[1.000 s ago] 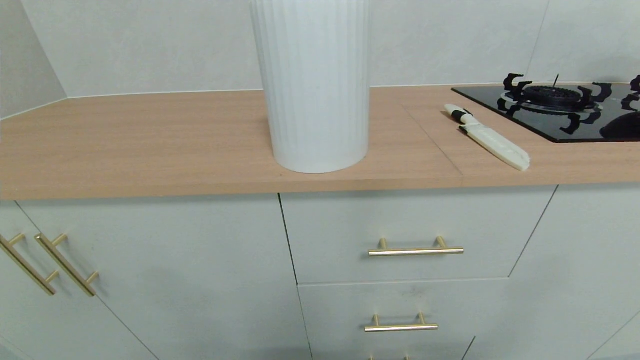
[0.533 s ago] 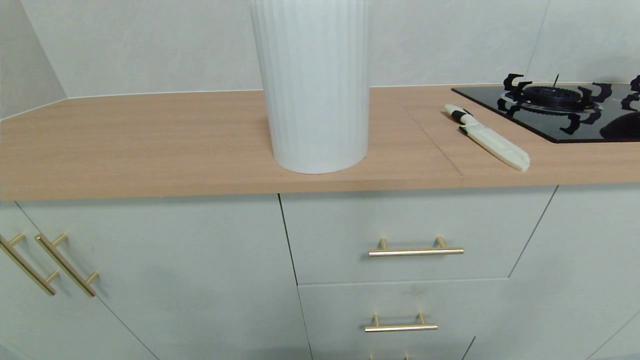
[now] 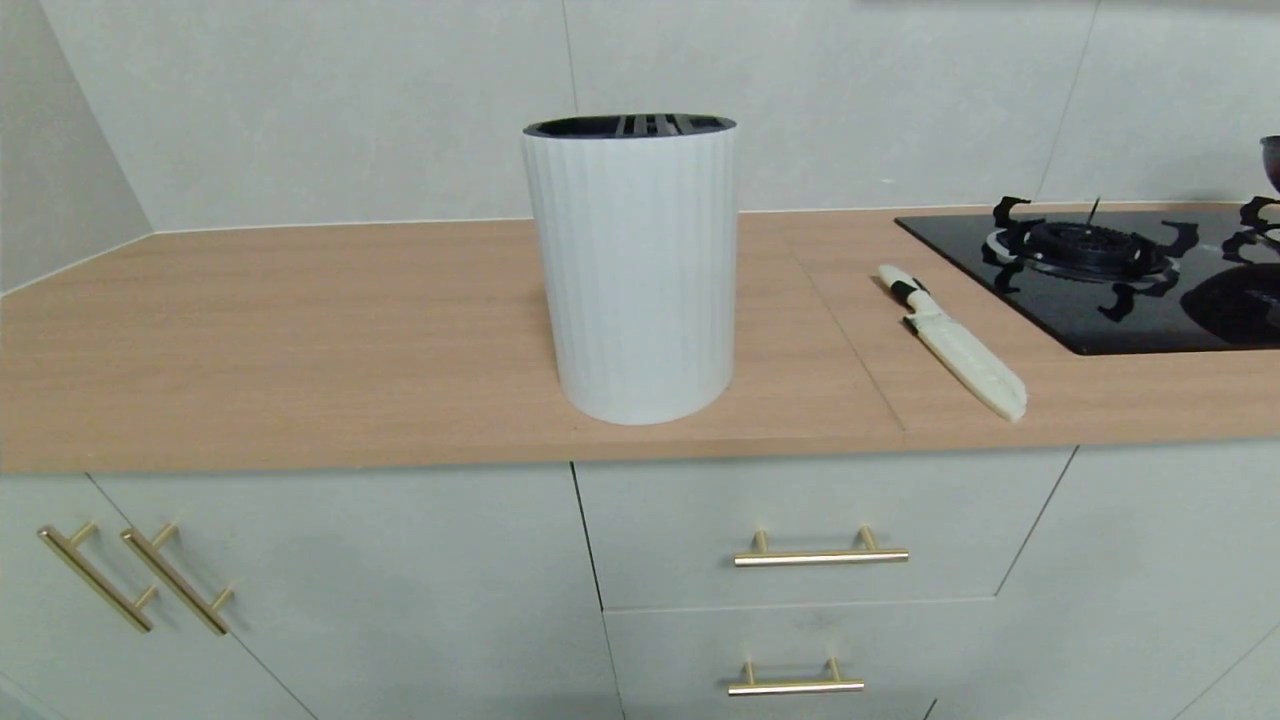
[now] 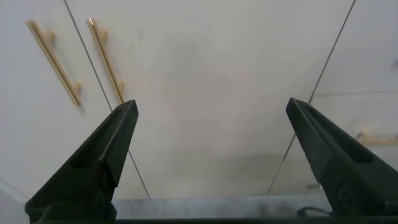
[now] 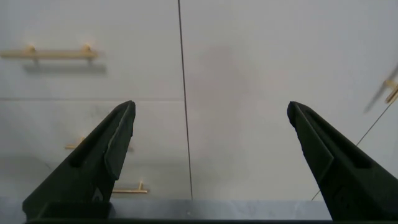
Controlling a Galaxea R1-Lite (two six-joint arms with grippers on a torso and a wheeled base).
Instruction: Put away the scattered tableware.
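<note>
Flat on the counter (image 3: 300, 330): a knife (image 3: 950, 340) beside a white holder (image 3: 635, 270).
Spread wide and empty, left gripper (image 4: 210, 102) and right gripper (image 5: 210, 104), cabinet doors (image 4: 217, 37) straight ahead.

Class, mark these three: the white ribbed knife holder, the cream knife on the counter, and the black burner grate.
White ribbed cylindrical knife holder (image 3: 640, 280): head view, middle of its side wall.
Cream knife with black-banded handle (image 3: 960, 355): head view, mid-blade.
Black metal burner grate (image 3: 1090, 245): head view, centre ring.
</note>
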